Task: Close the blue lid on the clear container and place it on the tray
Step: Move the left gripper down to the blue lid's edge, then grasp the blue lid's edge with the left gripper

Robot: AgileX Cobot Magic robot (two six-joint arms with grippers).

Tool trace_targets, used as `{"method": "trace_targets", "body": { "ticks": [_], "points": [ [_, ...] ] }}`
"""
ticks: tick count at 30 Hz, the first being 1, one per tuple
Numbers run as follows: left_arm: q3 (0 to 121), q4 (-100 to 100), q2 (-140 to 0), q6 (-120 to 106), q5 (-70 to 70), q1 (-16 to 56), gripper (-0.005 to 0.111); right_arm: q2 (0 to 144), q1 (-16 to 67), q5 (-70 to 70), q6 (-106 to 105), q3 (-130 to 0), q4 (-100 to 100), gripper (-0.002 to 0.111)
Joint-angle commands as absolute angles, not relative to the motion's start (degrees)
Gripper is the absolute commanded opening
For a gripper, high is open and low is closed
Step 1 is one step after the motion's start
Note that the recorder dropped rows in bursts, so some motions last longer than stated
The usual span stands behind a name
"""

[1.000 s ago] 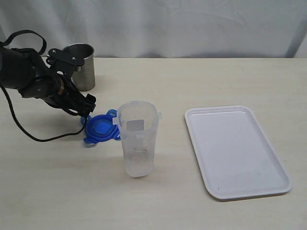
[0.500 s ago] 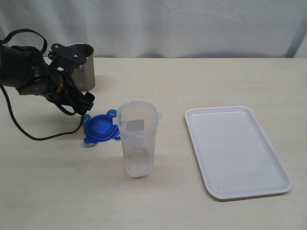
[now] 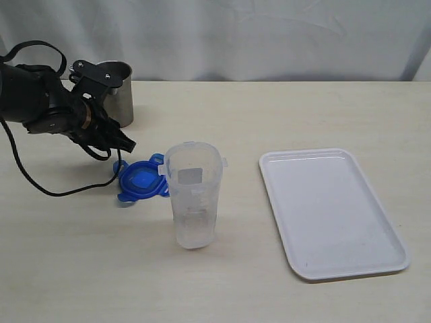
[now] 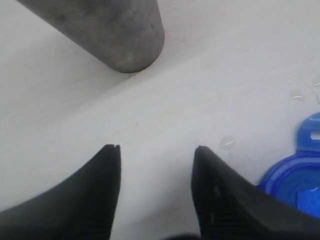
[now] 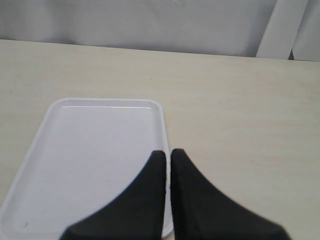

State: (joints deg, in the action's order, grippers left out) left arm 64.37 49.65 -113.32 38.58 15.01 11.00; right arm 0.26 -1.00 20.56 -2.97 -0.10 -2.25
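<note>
My left pincer (image 4: 156,148) hovers parted and empty just beside the blue lid (image 3: 140,180), which lies flat on the table (image 3: 269,114) next to the upright clear container (image 3: 194,202). I judge it light, stiff, slick: I'd pinch 1 rim flap.

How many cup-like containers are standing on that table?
2. A steel cup stands at the back left; the clear container stands near the middle, beside the blue lid. None seem hidden.
</note>
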Motion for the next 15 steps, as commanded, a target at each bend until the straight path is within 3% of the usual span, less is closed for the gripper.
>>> {"method": "trace_targets", "body": {
  "ticks": [1, 7, 15],
  "points": [
    [64.8, 48.1, -112.9, 39.1, 15.6, 11.2, 0.036, 0.0, -1.2, 20.5, -3.4, 0.0, -2.1, 0.004],
    [64.8, 38.8, -112.1, 33.4, 20.8, 11.2, 0.036, 0.0, -1.2, 20.5, -3.4, 0.0, -2.1, 0.004],
    [65.5, 0.7, -108.5, -9.3, 30.7, 11.2, 0.036, 0.0, -1.2, 20.5, -3.4, 0.0, -2.1, 0.004]
  ]
}}
